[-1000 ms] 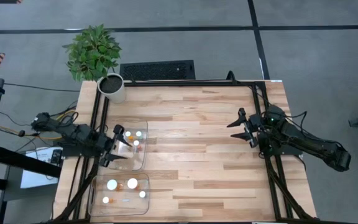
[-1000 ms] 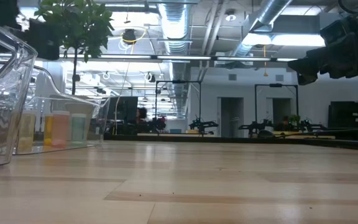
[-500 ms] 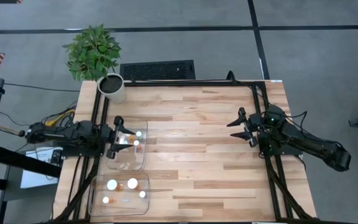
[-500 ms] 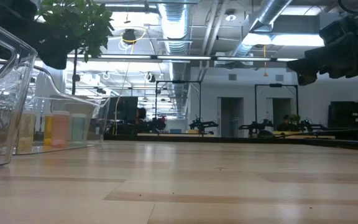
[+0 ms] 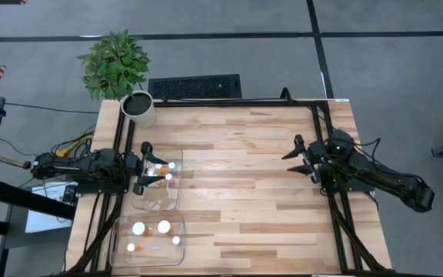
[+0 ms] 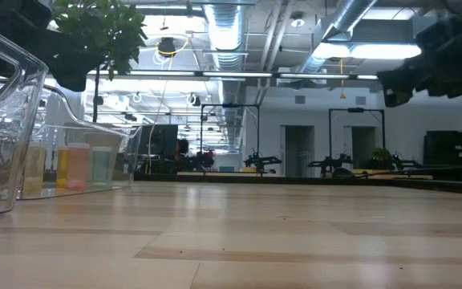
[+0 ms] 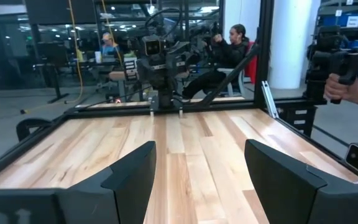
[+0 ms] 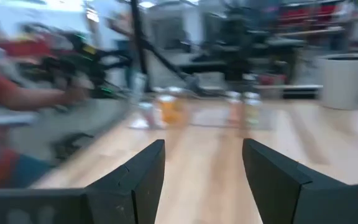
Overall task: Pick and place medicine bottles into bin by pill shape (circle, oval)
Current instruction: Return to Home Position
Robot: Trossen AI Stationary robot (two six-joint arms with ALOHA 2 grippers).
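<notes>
Several small amber bottles with white caps stand in two clear bins at the table's left. The far bin (image 5: 160,201) holds several bottles (image 5: 168,171). The near bin (image 5: 121,258) holds several bottles (image 5: 163,227). In the low view the far bin's bottles (image 6: 76,165) show through its clear wall. My left gripper (image 5: 144,168) is open and empty, level over the far bin's left rim, pointing toward the table's right. My right gripper (image 5: 298,158) is open and empty above the table's right part, pointing left. It also shows in the low view (image 6: 407,74).
A potted plant in a white pot (image 5: 138,108) stands at the far left corner. Bare wood (image 5: 237,185) lies between the bins and my right gripper. The left wrist view shows my right arm (image 7: 163,56) across the table, and people (image 7: 229,43) beyond it.
My left gripper has swung a little toward the table's far edge, from the far bin's near-left part to the middle of its left rim. It has turned to point straight toward the table's right. It has stayed open and empty. The bottles have not moved.
</notes>
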